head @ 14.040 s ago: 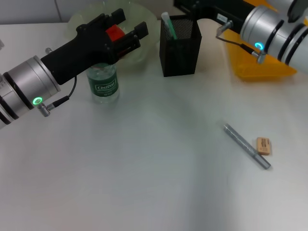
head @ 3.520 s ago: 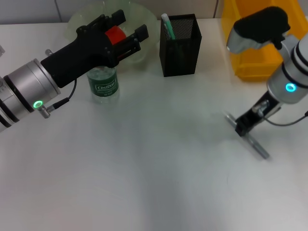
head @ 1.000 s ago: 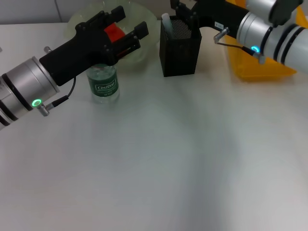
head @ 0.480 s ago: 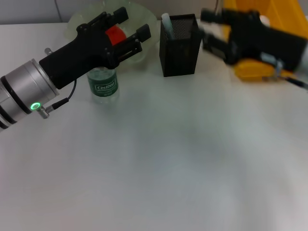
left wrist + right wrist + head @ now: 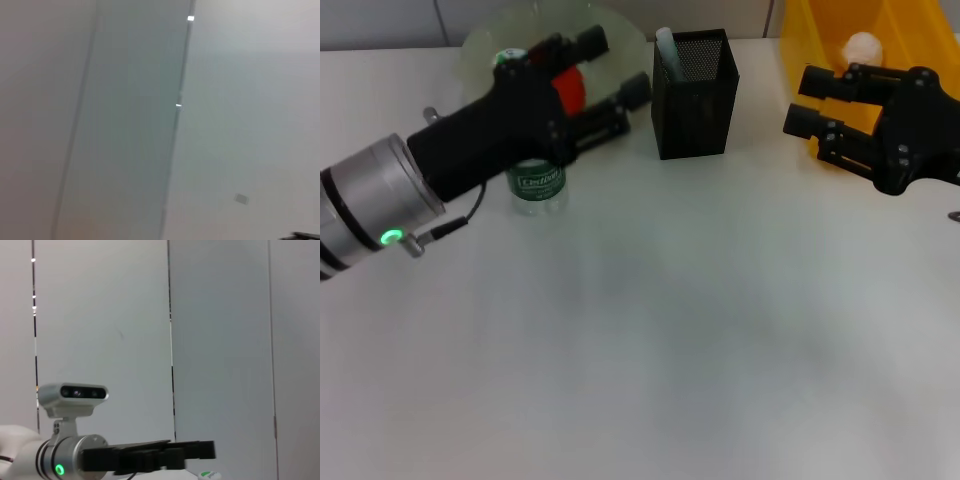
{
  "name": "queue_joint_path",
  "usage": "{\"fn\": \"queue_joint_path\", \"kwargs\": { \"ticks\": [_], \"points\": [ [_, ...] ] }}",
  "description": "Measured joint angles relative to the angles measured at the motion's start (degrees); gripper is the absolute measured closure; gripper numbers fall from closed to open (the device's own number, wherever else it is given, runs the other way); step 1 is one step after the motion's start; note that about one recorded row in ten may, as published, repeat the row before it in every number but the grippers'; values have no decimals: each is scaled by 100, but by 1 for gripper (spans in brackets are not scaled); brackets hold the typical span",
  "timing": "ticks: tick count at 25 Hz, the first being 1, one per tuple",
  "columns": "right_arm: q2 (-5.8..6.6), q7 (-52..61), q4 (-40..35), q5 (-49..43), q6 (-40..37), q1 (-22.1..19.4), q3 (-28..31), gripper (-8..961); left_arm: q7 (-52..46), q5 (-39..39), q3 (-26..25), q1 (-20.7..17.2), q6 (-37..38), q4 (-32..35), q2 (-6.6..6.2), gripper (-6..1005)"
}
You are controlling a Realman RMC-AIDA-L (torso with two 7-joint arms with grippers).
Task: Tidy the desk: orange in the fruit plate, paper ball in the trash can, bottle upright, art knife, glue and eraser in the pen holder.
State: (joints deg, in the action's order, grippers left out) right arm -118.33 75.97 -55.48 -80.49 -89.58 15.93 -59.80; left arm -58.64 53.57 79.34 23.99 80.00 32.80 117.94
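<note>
Desk (image 5: pixel 650 350): the white top carries no loose items in the head view, so sorting looks close to done; the remaining objects stand grouped along the far edge.

Trash can (image 5: pixel 820 60): yellow bin at far right, with the paper ball (image 5: pixel 863 46) lying inside it, white against the yellow.

Fruit plate (image 5: pixel 485 45): pale green glass bowl at far left; the orange (image 5: pixel 570 88) sits in it, partly hidden behind the left arm.

Pen holder (image 5: pixel 694 95): black mesh cup between plate and bin; a pale green-white stick, probably the glue, leans out at its left corner; art knife and eraser cannot be seen, and the mesh hides whatever else is inside.

Bottle (image 5: pixel 539 185): upright just in front of the plate, green label facing the camera, middle covered by the left arm.

Left gripper (image 5: pixel 613 72): arm reaches in high from the near left, across the bottle toward the plate; fingers spread, holding nothing.

Right gripper (image 5: pixel 817 102): hovers in front of the trash can, just right of the pen holder, pointing left; fingers parted, empty.
</note>
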Motion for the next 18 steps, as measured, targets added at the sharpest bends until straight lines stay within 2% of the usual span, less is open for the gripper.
{"fn": "queue_joint_path", "kwargs": {
  "ticks": [3,6,10,12,15,16,18],
  "points": [
    [146,259,358,-142,-215,196,7,453,0,268,-25,0,222,37,-1,227],
    [192,307,490,-210,-470,272,46,440,-55,459,-26,10,330,37,-1,227],
    [134,155,508,-209,-665,244,262,423,-138,651,-20,24,439,47,-13,227],
    [67,77,501,-209,-894,216,494,415,-295,742,-29,48,521,64,-85,227],
    [59,74,497,-210,-1049,212,542,355,-614,873,-31,103,684,143,-249,227],
    [67,81,499,-211,-1103,211,547,335,-883,1019,-50,153,853,256,-370,226],
    [89,107,508,-216,-1165,210,548,315,-952,1058,-70,163,916,288,-395,226]
  ]
}}
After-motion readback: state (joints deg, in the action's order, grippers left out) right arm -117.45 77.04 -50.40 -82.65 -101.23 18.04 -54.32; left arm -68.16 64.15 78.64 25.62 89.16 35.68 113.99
